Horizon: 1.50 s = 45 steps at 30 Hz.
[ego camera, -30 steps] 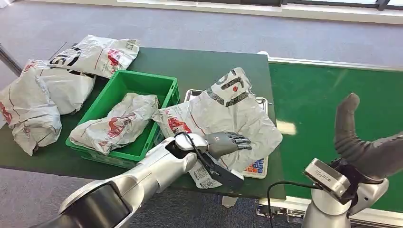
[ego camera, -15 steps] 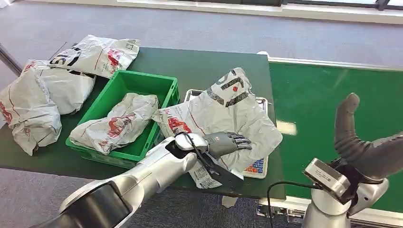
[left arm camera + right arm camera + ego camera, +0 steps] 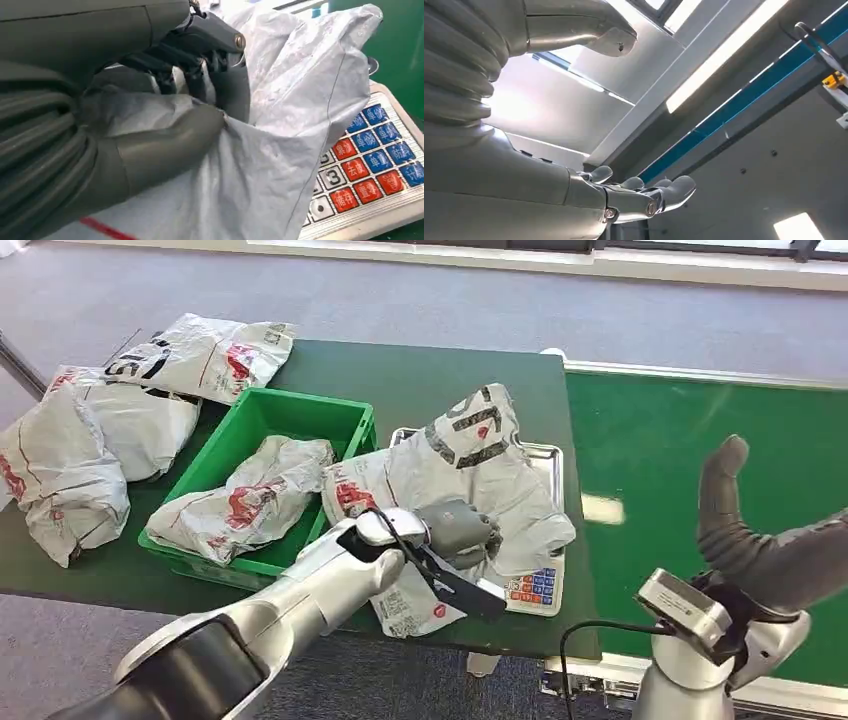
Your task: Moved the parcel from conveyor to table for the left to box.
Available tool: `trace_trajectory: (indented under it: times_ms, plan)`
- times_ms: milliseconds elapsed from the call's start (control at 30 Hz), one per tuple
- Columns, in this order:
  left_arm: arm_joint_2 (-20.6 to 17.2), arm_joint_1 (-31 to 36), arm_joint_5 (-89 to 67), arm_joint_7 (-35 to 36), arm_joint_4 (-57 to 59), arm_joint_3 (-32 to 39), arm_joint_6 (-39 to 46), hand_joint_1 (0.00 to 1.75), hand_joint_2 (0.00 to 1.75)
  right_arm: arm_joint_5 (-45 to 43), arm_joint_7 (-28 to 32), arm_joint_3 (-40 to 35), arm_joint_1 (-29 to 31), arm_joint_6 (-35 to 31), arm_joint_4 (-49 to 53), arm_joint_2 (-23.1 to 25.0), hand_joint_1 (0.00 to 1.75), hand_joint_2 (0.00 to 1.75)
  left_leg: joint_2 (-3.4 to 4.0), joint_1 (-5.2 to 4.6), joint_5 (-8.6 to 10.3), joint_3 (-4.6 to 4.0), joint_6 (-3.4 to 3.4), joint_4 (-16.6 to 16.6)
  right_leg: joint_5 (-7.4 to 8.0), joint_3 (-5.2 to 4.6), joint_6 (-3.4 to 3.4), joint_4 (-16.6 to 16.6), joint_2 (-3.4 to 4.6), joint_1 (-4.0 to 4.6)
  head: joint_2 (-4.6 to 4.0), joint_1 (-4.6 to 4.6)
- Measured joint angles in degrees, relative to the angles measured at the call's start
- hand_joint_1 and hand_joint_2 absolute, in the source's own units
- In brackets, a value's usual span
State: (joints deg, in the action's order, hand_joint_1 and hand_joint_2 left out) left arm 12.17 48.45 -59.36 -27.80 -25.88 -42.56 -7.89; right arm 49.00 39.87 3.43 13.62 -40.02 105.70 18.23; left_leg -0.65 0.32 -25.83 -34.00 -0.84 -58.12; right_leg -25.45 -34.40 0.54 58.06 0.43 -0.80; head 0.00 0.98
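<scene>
Left hand (image 3: 458, 530) closed on the parcel (image 3: 470, 465), thumb (image 3: 165, 150) and darker fingers (image 3: 227, 85) pinching a bunched fold of the grey-white plastic. Parcel lying across the weighing scale (image 3: 548, 455) on the green table (image 3: 440, 370), one corner reaching toward the green crate (image 3: 285, 415), printed black lettering facing up at the far end. Scale keypad (image 3: 372, 160) with red and blue keys showing just beside the gripped fold, partly covered by the bag. Shipping label (image 3: 400, 605) on the parcel's near edge, hanging over the table front.

Right hand (image 3: 750, 535) raised over the green conveyor belt (image 3: 680, 450), palm turned sideways, thumb sticking upward, fingers (image 3: 674, 190) spread and holding nothing. Ceiling lights behind it in the right wrist view.

Second parcel (image 3: 245, 500) resting inside the green crate, crumpled, red print visible. Three more parcels on the table's left end: one (image 3: 205, 355) near the far edge, one (image 3: 130, 420) beside the crate, one (image 3: 60, 485) at the near left corner overhanging the edge. Grey carpet floor (image 3: 420, 290) beyond the table.
</scene>
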Motion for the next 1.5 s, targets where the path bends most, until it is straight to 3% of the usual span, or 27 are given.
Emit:
trace_trajectory:
  times_ms: [1400, 1500]
  plan:
    - [-0.6, 0.0, 0.0, 0.0, -0.2, 0.0, 0.0, 1.75, 1.75, 0.0, 0.0, 0.0, 0.1, 0.0, -0.6, 0.0, 0.0, 1.75, 0.0, 0.0, 0.01, 0.0, 0.01, 0.0, 0.0, 0.0, 0.0, 0.0, 0.0, 0.0, 0.0, 0.0]
    - [-3.1, 0.1, -6.9, 6.5, -0.3, 0.0, 6.2, 1.75, 1.75, 0.4, 0.0, 0.1, 0.1, 0.0, -0.7, 0.0, 0.0, 1.75, 0.02, 0.03, 0.04, -0.03, 0.01, 0.0, 0.01, 0.0, -0.01, 0.0, 0.05, 0.03, 0.0, -0.04]
